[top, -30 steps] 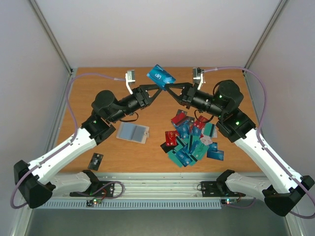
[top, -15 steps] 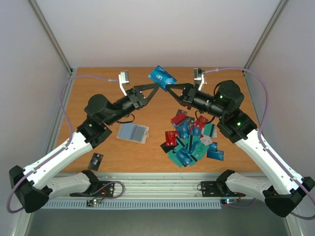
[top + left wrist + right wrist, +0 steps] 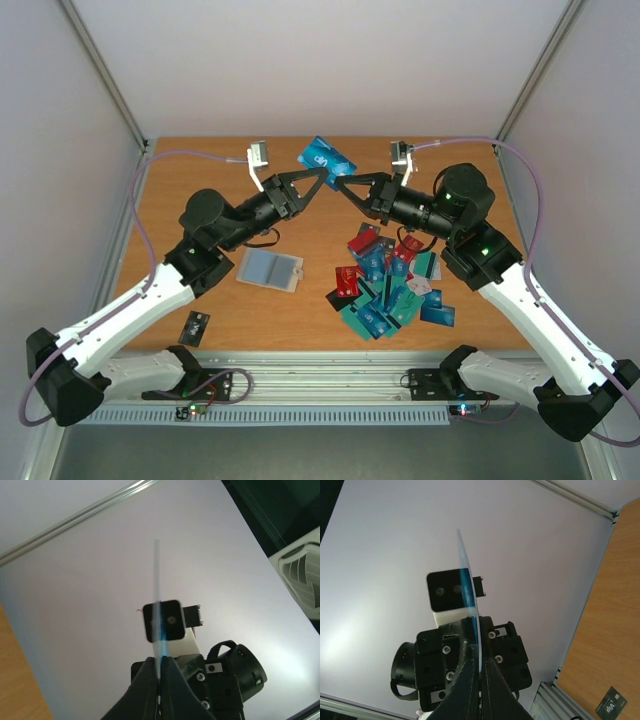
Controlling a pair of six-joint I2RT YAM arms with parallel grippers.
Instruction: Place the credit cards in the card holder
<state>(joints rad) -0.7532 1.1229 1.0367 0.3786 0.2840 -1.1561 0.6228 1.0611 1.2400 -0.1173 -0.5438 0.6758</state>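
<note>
A blue credit card (image 3: 327,155) is held in the air over the far middle of the table, pinched from both sides. My left gripper (image 3: 321,174) is shut on its lower left edge and my right gripper (image 3: 335,183) on its lower right edge. In the left wrist view the card (image 3: 157,595) shows edge-on between the shut fingers (image 3: 161,664). The right wrist view shows the card (image 3: 466,587) edge-on in its gripper (image 3: 480,664) too. A pile of teal, blue and red credit cards (image 3: 390,282) lies right of centre. The card holder (image 3: 270,269) lies open, its greyish sleeves up.
A single black card (image 3: 195,326) lies near the front left edge; it also shows in the right wrist view (image 3: 611,707). Grey enclosure walls stand on three sides. Metal rails (image 3: 320,385) run along the near edge.
The left arm's elbow swung out to the left and partly back. The held card tilted and shifted a little. The right gripper stayed on it and the left one closed on it.
</note>
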